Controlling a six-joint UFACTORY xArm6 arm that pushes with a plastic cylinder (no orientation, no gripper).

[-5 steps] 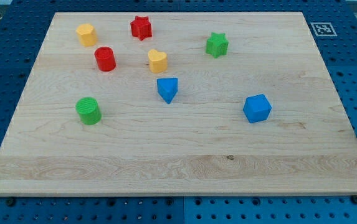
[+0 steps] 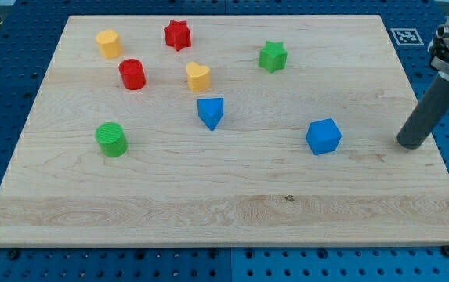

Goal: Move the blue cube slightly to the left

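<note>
The blue cube (image 2: 323, 136) lies on the wooden board (image 2: 224, 211), right of the middle. My tip (image 2: 409, 145) stands on the board near its right edge, to the right of the blue cube and clearly apart from it. The dark rod rises from the tip toward the view's upper right corner.
A blue triangular block (image 2: 211, 112) lies near the middle. A green cylinder (image 2: 112, 139) is at the left. A red cylinder (image 2: 132, 74), a yellow heart (image 2: 198, 77), a yellow block (image 2: 109, 43), a red star (image 2: 177, 34) and a green star (image 2: 272, 56) lie toward the top.
The rod has come in from the view's right edge onto the board, moving left toward the blue cube. No block has moved.
</note>
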